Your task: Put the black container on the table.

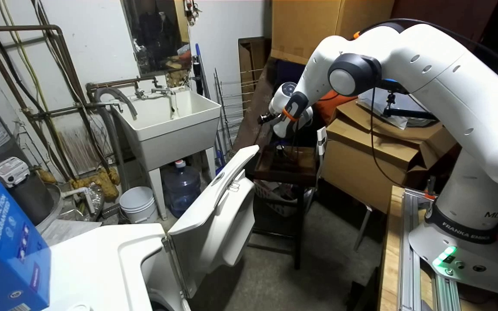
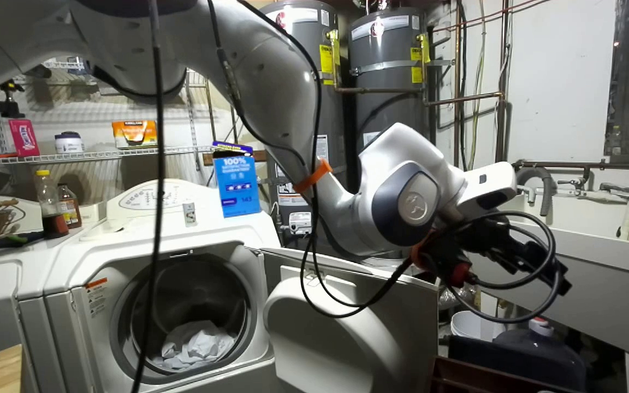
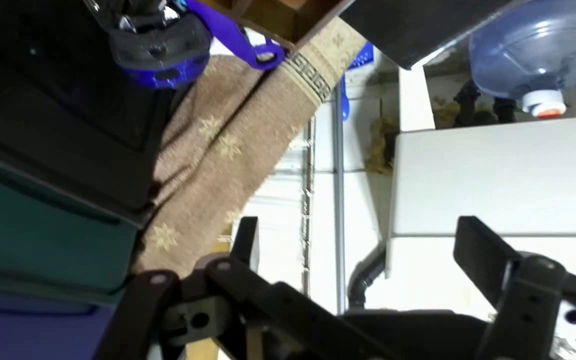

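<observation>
Above the one small brown table [image 1: 270,173], as an exterior view shows it, hangs the bent wrist of one white robot arm [image 1: 409,56]. The table stands on thin dark legs between one open machine door [image 1: 214,207] and a large cardboard box [image 1: 361,151]; one white basket [image 1: 281,209] shows below its top. At the far side of that top, one small dark thing [image 1: 280,151] is too unclear to name, so which item is the black container cannot be told.

The claw [image 3: 360,240] is released: its two black fingers [image 3: 485,260] stand wide apart in the wrist view. Beyond them show one patterned brown cloth [image 3: 228,155], one water jug [image 3: 533,45] and one flat black slab [image 3: 418,30], cut off at the edge and equally hard to identify.

Both exterior views show one white sink [image 1: 180,138] and one blue box [image 1: 11,250]. Behind the arm, in an exterior view, are two grey water heaters [image 2: 388,120]. Two white laundry machines [image 2: 227,234] stand side by side, with white cloth [image 2: 200,344] in the open one. Two bottles [image 2: 49,204] stand close together on top. On the wire shelf [image 2: 93,156] sit one pink box [image 2: 23,137], one white jar [image 2: 69,143] and one orange package [image 2: 134,134].
</observation>
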Robot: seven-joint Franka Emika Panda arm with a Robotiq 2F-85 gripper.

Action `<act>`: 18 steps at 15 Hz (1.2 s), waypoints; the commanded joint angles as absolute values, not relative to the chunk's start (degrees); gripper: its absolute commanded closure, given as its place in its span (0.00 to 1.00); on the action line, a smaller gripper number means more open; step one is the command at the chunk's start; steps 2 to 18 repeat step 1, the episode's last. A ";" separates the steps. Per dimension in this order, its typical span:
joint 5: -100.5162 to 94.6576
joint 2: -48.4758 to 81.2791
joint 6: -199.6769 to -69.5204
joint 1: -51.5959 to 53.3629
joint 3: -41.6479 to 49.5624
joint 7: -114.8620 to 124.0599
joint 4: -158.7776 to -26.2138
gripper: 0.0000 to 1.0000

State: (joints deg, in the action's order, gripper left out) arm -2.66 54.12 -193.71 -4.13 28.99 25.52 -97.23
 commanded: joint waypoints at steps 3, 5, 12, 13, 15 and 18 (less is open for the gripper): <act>2.93 52.36 -198.38 -5.46 25.67 16.59 -99.85 0.00; 2.93 52.36 -198.38 -5.46 25.67 16.59 -99.85 0.00; 2.93 52.36 -198.38 -5.46 25.67 16.59 -99.85 0.00; 2.93 52.36 -198.38 -5.46 25.67 16.59 -99.85 0.00; 2.93 52.36 -198.38 -5.46 25.67 16.59 -99.85 0.00; 2.93 52.36 -198.38 -5.46 25.67 16.59 -99.85 0.00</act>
